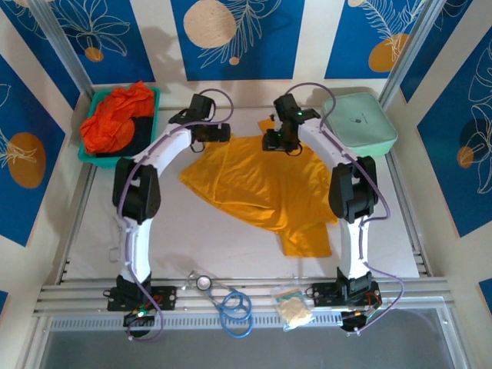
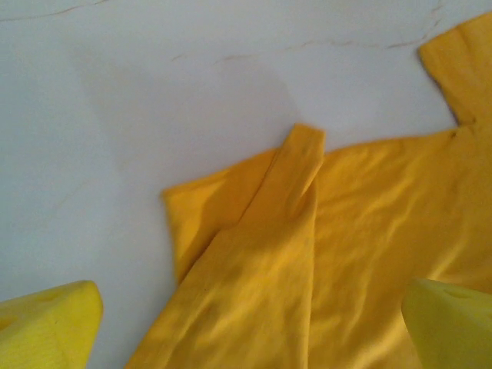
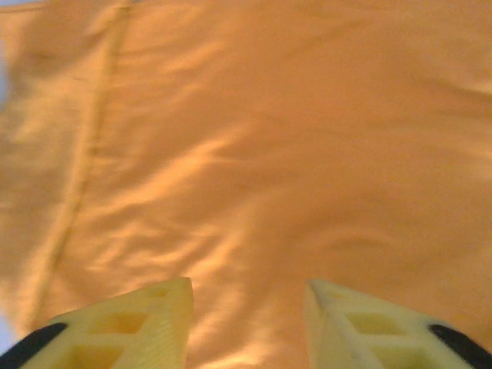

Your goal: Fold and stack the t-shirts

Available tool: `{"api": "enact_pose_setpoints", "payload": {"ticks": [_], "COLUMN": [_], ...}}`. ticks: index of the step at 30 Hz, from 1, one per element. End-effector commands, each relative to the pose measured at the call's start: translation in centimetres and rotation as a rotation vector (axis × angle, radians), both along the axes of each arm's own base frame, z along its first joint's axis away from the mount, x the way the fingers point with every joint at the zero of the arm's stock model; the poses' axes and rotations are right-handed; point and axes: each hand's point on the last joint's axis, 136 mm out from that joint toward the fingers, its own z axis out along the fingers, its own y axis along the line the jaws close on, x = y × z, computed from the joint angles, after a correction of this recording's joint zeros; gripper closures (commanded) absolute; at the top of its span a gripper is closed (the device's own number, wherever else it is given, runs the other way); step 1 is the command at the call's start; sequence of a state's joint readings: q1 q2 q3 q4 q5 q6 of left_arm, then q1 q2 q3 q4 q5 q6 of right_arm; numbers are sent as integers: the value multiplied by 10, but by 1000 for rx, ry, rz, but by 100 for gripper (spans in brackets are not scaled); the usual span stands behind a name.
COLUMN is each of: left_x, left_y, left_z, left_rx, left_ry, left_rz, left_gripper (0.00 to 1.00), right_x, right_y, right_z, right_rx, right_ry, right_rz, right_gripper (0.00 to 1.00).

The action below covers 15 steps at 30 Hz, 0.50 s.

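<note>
A mustard-yellow t-shirt (image 1: 261,184) lies spread and wrinkled in the middle of the white table, one sleeve pointing to the near right. Red-orange t-shirts (image 1: 115,123) are bunched in the teal tray. My left gripper (image 1: 211,131) hovers over the shirt's far left edge. In the left wrist view it (image 2: 250,315) is wide open above a folded-over hem corner, nothing between its fingers (image 2: 54,323). My right gripper (image 1: 278,142) is over the shirt's far edge. In the right wrist view it (image 3: 250,307) stands open just above the flat cloth (image 3: 269,138).
The teal tray (image 1: 157,96) sits at the far left corner and a mint-green padded case (image 1: 360,123) at the far right. A blue coiled stethoscope (image 1: 234,311) and a small plastic bag (image 1: 294,307) lie on the near rail.
</note>
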<state>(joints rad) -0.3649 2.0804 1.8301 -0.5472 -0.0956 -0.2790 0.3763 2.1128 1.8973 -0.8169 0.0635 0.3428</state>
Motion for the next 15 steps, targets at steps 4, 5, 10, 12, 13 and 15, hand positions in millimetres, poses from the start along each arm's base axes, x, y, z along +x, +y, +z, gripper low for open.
{"api": "enact_pose_setpoints", "payload": {"ticks": [4, 5, 10, 12, 13, 15], "left_x": [-91, -104, -152, -157, -158, -158], "left_y": [61, 67, 87, 90, 91, 93], "left_z": [32, 23, -32, -48, -57, -68], "left_rx": [96, 93, -3, -66, -96, -148], "left_ry": [108, 140, 266, 298, 311, 316], "left_rz": [172, 197, 333, 371, 389, 426], "left_gripper": [17, 25, 48, 54, 57, 62], "right_x": [-9, -9, -7, -10, -11, -15], "right_y": [75, 79, 96, 98, 98, 97], "right_z": [-23, -26, -44, -48, -49, -51], "right_rx": [219, 224, 213, 200, 192, 175], "right_ry": [154, 165, 217, 225, 225, 226], "right_rz": [107, 108, 102, 101, 103, 105], "right_gripper": [77, 79, 87, 89, 90, 91]}}
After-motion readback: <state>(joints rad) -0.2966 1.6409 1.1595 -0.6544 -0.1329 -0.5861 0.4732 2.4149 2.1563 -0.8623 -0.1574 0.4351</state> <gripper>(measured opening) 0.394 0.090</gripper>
